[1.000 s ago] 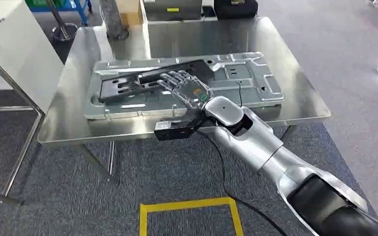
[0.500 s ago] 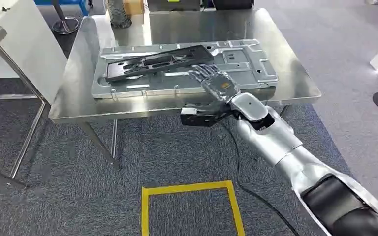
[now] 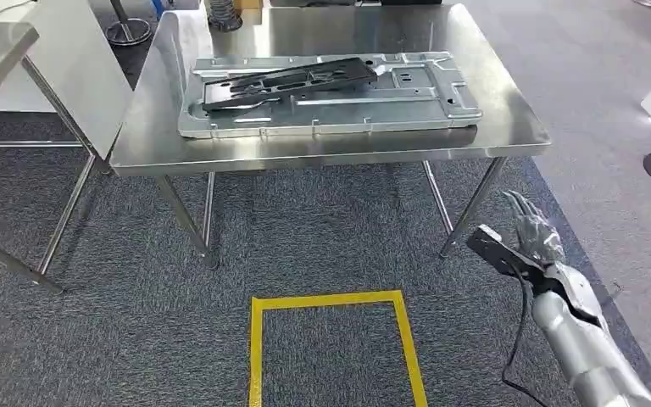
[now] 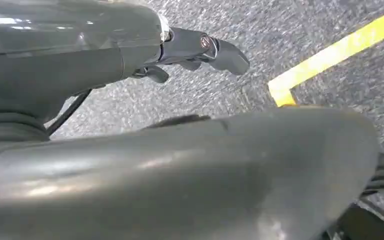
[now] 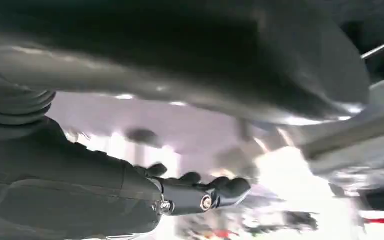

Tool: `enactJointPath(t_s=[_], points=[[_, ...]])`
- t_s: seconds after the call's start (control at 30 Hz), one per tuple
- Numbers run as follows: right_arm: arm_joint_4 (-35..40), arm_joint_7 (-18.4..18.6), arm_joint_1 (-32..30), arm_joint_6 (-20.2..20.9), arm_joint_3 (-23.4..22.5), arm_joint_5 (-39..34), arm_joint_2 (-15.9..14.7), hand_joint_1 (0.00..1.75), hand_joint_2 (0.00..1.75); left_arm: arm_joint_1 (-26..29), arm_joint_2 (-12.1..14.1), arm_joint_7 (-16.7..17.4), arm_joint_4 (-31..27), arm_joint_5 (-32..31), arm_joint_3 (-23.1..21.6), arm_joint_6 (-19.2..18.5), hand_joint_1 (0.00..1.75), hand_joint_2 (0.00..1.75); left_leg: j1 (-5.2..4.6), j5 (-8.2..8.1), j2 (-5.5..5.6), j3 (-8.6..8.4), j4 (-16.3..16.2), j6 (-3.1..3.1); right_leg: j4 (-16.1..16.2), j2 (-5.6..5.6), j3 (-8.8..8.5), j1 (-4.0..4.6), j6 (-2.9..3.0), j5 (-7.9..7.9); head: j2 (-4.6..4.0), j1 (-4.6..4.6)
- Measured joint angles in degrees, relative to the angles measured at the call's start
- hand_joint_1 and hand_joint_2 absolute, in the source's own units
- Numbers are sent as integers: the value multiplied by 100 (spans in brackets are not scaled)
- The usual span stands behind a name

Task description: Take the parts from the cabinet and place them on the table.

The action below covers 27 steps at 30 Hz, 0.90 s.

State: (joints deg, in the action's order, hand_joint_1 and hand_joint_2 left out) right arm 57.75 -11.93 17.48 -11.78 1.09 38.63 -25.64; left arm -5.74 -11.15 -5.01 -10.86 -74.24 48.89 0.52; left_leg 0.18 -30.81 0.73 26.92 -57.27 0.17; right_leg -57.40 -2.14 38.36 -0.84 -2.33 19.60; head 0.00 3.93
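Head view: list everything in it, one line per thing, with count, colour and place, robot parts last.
Table: one, shiny steel, centre top.
Metal panel: one, silver-grey, lying flat on the table.
Black part: one, black, long, lying on the metal panel.
Second table: one, steel, far left, partly in view.
White board: one, white, leaning between the two tables.
Floor tape: one rectangle outline, yellow, on grey carpet, bottom centre.
Right robot hand: one, silver, lower right beside the table, holding nothing.

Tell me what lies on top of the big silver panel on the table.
A long black bracket lies slantwise across the silver panel, which rests flat on the table. The panel surface beneath the bracket is hidden.
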Motion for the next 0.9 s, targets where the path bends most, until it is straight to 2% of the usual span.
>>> enactJointPath(t_s=[0.03,0.07,0.1,0.13,0.17,0.2,0.23,0.27,0.3,0.33,0.37,0.4,0.43,0.47,0.53,0.57,0.6,0.63,0.67,0.7,0.73,0.77,0.8,0.83,0.87,0.9], points=[[-157,-91,-167,-11,-287,-90,60,0,0,1,2,29,0,-24,0,-7,0,0,-7,54,-4,20,12,71,34,-1,-9,-12,-47,-64,0,-4],[-417,-229,-307,-64,-578,-176,152,0,0,1,0,48,0,-44,-2,-15,0,0,24,153,-29,76,53,140,16,35,13,-48,-81,-3,0,-4],[-719,-390,-418,-123,-851,-235,232,0,0,-4,0,68,0,-55,-2,-15,0,0,17,228,-39,155,54,188,-123,102,87,-50,-107,310,0,-2],[-1049,-521,-502,-158,-1140,-298,315,0,0,-13,0,83,0,-68,-4,-13,0,0,4,303,-39,243,54,228,-437,132,188,-61,-116,713,0,-4],[-1417,-560,-559,-217,-1443,-357,421,0,0,-17,0,90,0,-70,-7,-4,0,0,-12,384,-42,333,52,252,-882,150,301,-59,-131,1100,0,-4],[-1690,-534,-600,-254,-1632,-388,501,0,0,-20,0,96,0,-75,-7,2,0,0,-38,467,-44,442,44,260,-1357,160,400,-54,-142,1354,0,-4],[-2116,-374,-636,-262,-1900,-420,631,0,0,-20,0,109,0,-77,-9,6,0,0,-54,546,-46,555,31,261,-1736,162,443,-51,-142,1394,0,-4],[-2424,-166,-700,-282,-2079,-433,746,0,0,-21,2,136,0,-79,-11,11,0,0,-69,617,-46,665,19,256,-1902,163,384,-48,-126,1238,0,-4],[-2675,22,-775,-306,-2232,-440,858,0,0,-22,2,153,0,-83,-11,20,0,0,-77,681,-46,768,4,248,-1821,164,209,-44,-102,986,0,-4],[-2916,177,-838,-315,-2370,-457,980,0,0,-25,2,171,0,-83,-11,28,0,0,-85,732,-46,853,-16,238,-1575,166,-38,-43,-72,792,0,-2],[-3178,350,-886,-293,-2512,-523,1129,0,0,-32,2,186,0,-83,-11,42,0,0,-95,790,-46,945,-39,217,-1087,165,-449,-36,-23,740,0,-2],[-3368,492,-920,-219,-2639,-618,1245,0,0,-59,0,192,0,-86,-13,46,0,0,-100,841,-56,984,-73,195,-484,162,-941,-15,46,965,0,-2],[-3510,609,-955,-123,-2759,-710,1370,0,0,-62,-2,199,0,-90,-18,46,0,0,-127,871,-67,1015,-98,162,104,150,-1304,32,70,1195,0,-4],[-3680,735,-979,-7,-2908,-830,1516,0,175,-67,-4,201,0,-99,-20,39,0,0,-121,934,-114,1021,-85,124,180,151,-1326,35,81,1239,0,-4],[-3922,905,-1102,131,-3161,-997,1769,0,175,-73,-4,225,0,-101,-22,17,0,0,-80,1056,-132,1021,-31,51,180,161,-1275,90,157,1146,0,-4],[-4048,1072,-1169,173,-3289,-1054,1947,0,175,-59,2,249,0,-107,-24,7,0,0,-103,1073,-125,1049,-40,6,235,147,-1211,38,204,1038,0,-4],[-4134,1211,-1200,208,-3384,-1083,2060,0,175,-59,2,265,0,-127,-26,0,0,0,-68,795,-109,1126,-169,-36,235,122,-1120,38,264,954,0,-2],[-4202,1316,-1224,254,-3460,-1102,2189,0,175,-59,4,293,0,-145,-35,-2,0,0,-55,383,-107,1208,-442,-61,228,131,-1016,39,310,870,0,-4],[-4267,1400,-1249,291,-3523,-1115,2331,0,0,-52,4,306,0,-158,-46,-9,0,0,-49,-26,-107,1289,-854,-93,224,144,-906,39,313,784,0,-4],[-4307,1444,-1266,308,-3552,-1115,2407,0,0,-61,4,311,0,-162,-48,-9,0,0,-44,-314,-107,1360,-1281,-117,216,148,-801,42,312,700,0,-2],[-4365,1513,-1270,354,-3591,-1117,2515,0,0,-76,4,324,0,-175,-50,-9,0,0,-40,-435,-107,1393,-1655,-137,201,147,-683,42,310,618,0,-2],[-4409,1610,-1271,376,-3630,-1111,2587,0,0,-88,4,332,0,-206,-57,-9,0,0,-31,-319,-108,1341,-1890,-151,185,143,-549,44,302,530,0,-4],[-4447,1661,-1271,396,-3652,-1100,2669,0,0,-97,7,343,0,-208,-61,-9,0,0,-21,-61,-107,1190,-1882,-157,160,142,-424,45,290,448,0,-2],[-4470,1671,-1272,432,-3674,-1085,2716,0,0,-108,13,361,0,-217,-66,-9,0,0,-13,214,-107,934,-1669,-153,126,140,-299,43,277,377,0,-2],[-4490,1669,-1270,459,-3681,-1067,2779,0,0,-128,20,374,0,-223,-74,0,0,0,-12,328,-105,583,-1281,-140,91,143,-191,43,258,315,0,-2],[-4495,1648,-1259,446,-3683,-1028,2800,0,0,-167,22,389,0,-245,-96,6,0,0,-9,185,-94,107,-704,-116,36,147,-123,43,238,250,0,-2]])
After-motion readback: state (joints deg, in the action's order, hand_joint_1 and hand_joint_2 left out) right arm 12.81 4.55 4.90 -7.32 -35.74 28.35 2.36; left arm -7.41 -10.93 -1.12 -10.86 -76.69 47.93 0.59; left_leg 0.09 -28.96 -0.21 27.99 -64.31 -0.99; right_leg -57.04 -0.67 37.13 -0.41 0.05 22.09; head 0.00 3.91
